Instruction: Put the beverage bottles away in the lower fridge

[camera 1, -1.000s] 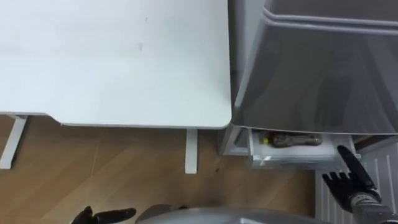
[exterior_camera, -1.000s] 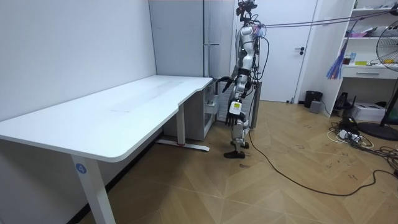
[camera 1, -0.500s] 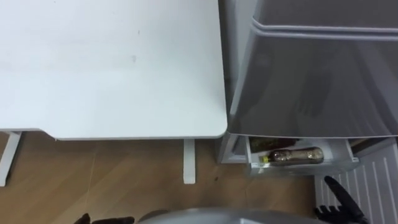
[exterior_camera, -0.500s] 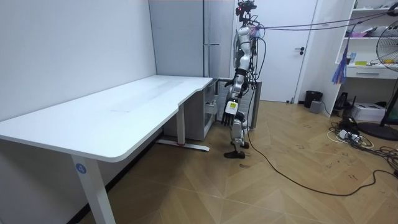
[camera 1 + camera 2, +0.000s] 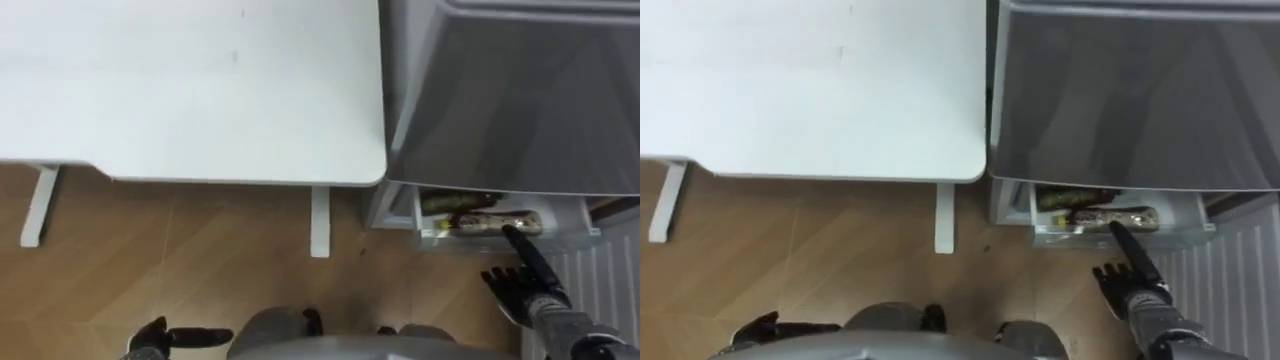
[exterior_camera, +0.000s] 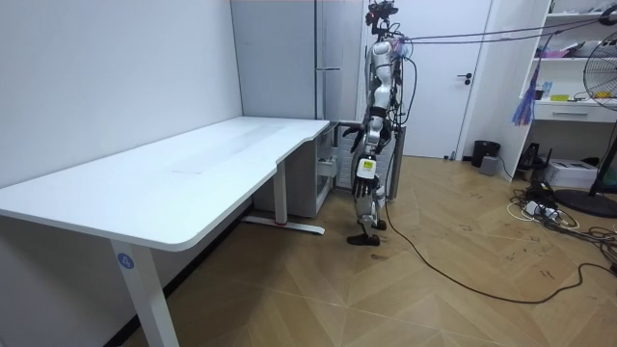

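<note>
A brown drink bottle [image 5: 492, 223] lies on its side in the open lower fridge drawer [image 5: 570, 238], with a second bottle [image 5: 452, 202] behind it. My right hand [image 5: 530, 285] is open just in front of the drawer, one straight finger reaching up to the bottle's front. It holds nothing. My left hand [image 5: 175, 337] hangs open and empty low at the left, over the floor. In the room view I stand upright at the grey fridge [image 6: 289, 58], beside the end of the desk.
The grey upper fridge door [image 5: 520, 100] overhangs the drawer. The white desk [image 5: 190, 90] with its leg [image 5: 320, 222] stands close on the left. The open lower door's white ribbed inside [image 5: 610, 285] is at the right. Wooden floor lies below.
The view has shifted. My right hand dropped low half a second ago and has come back up and leftward, its straight finger now at the bottle in the drawer.
</note>
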